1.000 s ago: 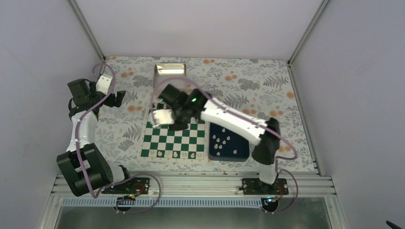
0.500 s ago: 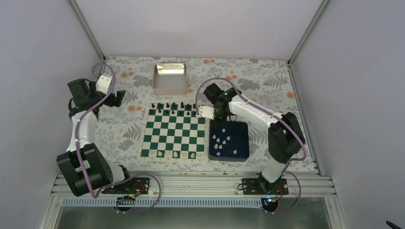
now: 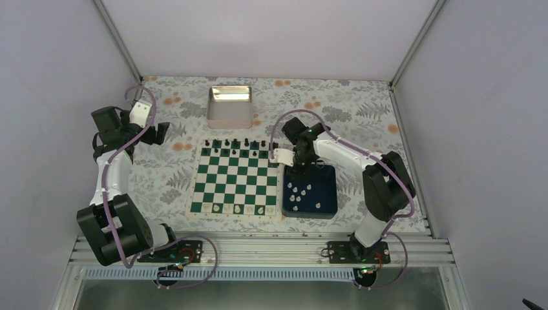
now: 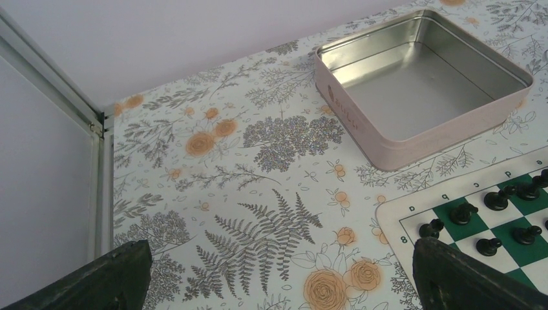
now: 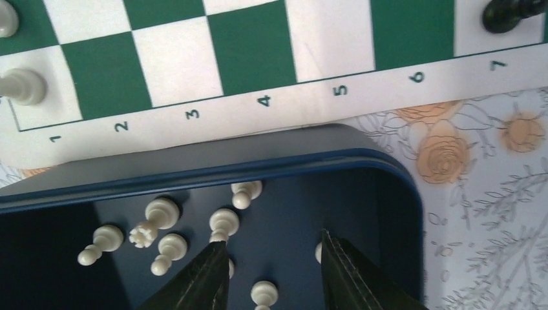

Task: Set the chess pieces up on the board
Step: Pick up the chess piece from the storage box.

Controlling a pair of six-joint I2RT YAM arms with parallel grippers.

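Several white chess pieces (image 5: 223, 223) lie loose in the dark blue tray (image 5: 194, 169), also seen as pale specks (image 3: 298, 192) from above. My right gripper (image 5: 271, 244) hangs over the tray's far corner beside the board (image 3: 236, 184). It is open, with only tray floor between its fingertips and one piece (image 5: 262, 294) lower down between the fingers. White pieces (image 3: 237, 209) stand on the board's near row. Black pieces (image 3: 236, 143) line its far edge. My left gripper (image 3: 161, 131) is open above the floral cloth, left of the board.
A shiny metal tin (image 3: 230, 106) stands behind the board; the left wrist view shows the tin (image 4: 420, 77) and the board's corner with black pieces (image 4: 462, 212). The tray (image 3: 323, 206) touches the board's right edge. Enclosure walls stand on three sides.
My right arm has swung from above the board's far side to the tray's far corner and dipped toward it. The left arm has not moved.
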